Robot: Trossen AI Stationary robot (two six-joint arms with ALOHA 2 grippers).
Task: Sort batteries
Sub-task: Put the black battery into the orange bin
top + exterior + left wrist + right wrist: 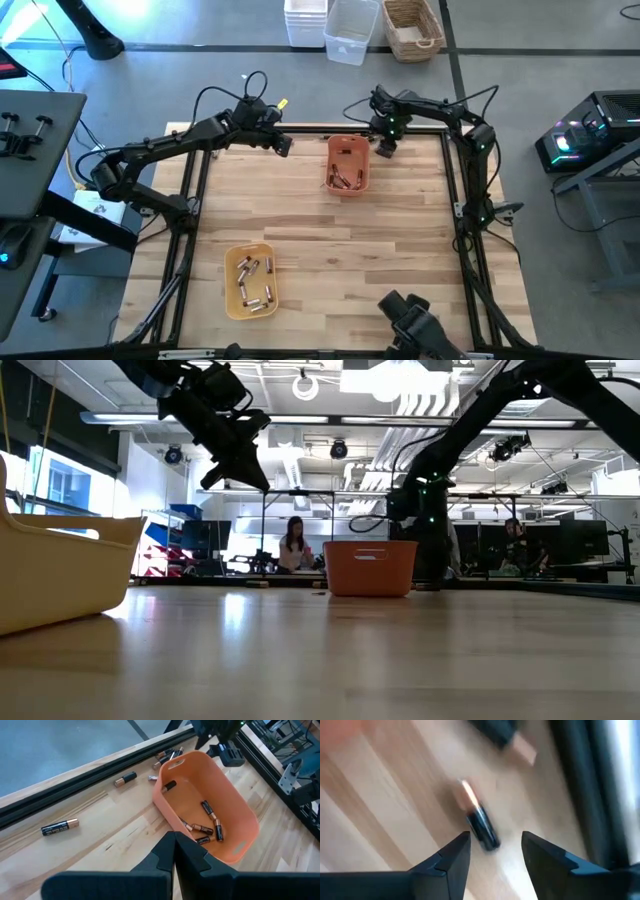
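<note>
An orange tray (347,165) at the table's far middle holds several batteries (209,822). A yellow tray (250,280) near the front left also holds several batteries (252,280). Loose batteries lie on the table along the far rail, among them one (60,827) and another (125,779). My left gripper (174,851) is shut and empty, high above the table just left of the orange tray. My right gripper (495,850) is open, low over the table right of the orange tray. One dark, copper-ended battery (479,824) lies on the wood just ahead of its gap.
The black frame rail (65,782) runs along the table's far edge, close to the loose batteries. A second battery (507,735) lies by the rail beyond my right gripper. Bare wood (380,260) lies between the two trays. People sit in the room beyond the table.
</note>
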